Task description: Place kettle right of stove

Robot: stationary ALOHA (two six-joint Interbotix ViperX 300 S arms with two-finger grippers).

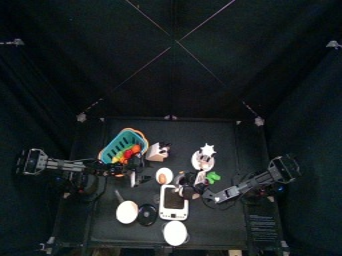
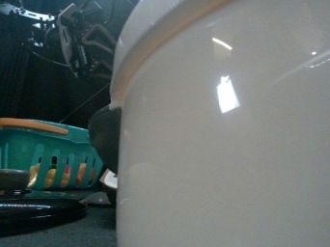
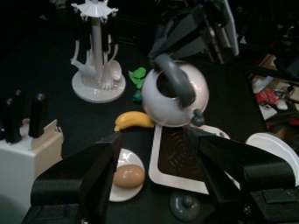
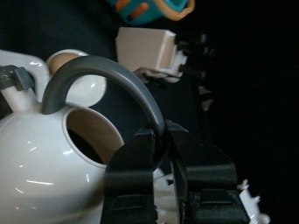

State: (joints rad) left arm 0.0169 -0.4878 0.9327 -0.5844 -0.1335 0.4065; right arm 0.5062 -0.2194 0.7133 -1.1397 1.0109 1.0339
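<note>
Kettle (image 3: 176, 96), white with a grey hoop handle (image 4: 117, 83), sits just beyond the stove's (image 3: 187, 157) far end, toward its right, not yet set down as far as I can judge. My right gripper (image 4: 163, 153) is clamped on that handle so the body hangs upright. My left gripper (image 3: 163, 149) hovers with jaws apart, empty. I can read no labels.

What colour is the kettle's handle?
Dark grey, arching over the kettle's white body; the handle shows best in the right wrist view, where the right gripper clamps it.
</note>
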